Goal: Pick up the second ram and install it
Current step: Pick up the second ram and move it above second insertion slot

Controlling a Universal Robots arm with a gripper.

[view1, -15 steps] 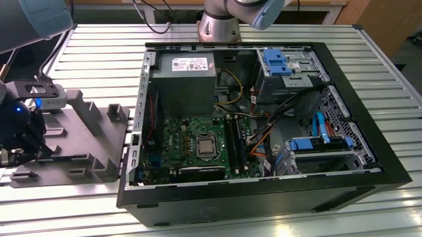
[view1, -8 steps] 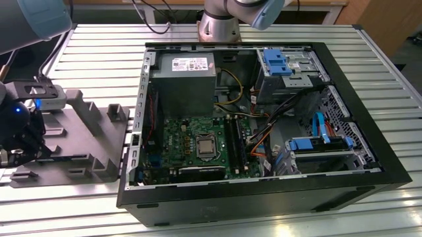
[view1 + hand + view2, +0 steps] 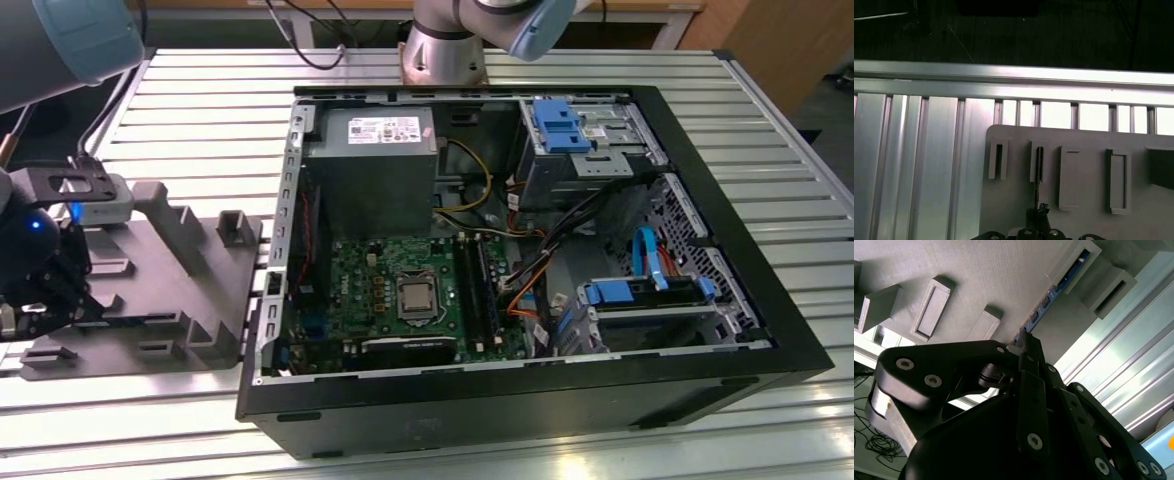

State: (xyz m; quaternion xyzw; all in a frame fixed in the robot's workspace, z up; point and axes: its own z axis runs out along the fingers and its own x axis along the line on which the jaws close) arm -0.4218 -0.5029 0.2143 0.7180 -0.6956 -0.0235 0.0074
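The second ram [image 3: 1054,290] is a thin blue-green board seen edge-on, standing in a slot of the grey holder [image 3: 979,280]. In the first wrist view the second ram [image 3: 1038,170] runs from its slot down to my gripper [image 3: 1037,220]. My gripper [image 3: 1025,342] is shut on the board's near end, its black fingers [image 3: 1031,390] meeting at the tip. In the exterior view my gripper [image 3: 38,285] hangs over the grey holder [image 3: 174,270] at the far left, outside the computer case. The green motherboard [image 3: 387,290] with its long black slots [image 3: 474,285] lies inside the case.
The open black computer case [image 3: 534,400] fills the middle of the ribbed metal table [image 3: 200,110]. Inside are a grey power supply [image 3: 371,150], orange and yellow cables [image 3: 527,290] and blue drive brackets [image 3: 561,125]. The holder has several raised blocks [image 3: 234,230] and empty slots [image 3: 1117,180].
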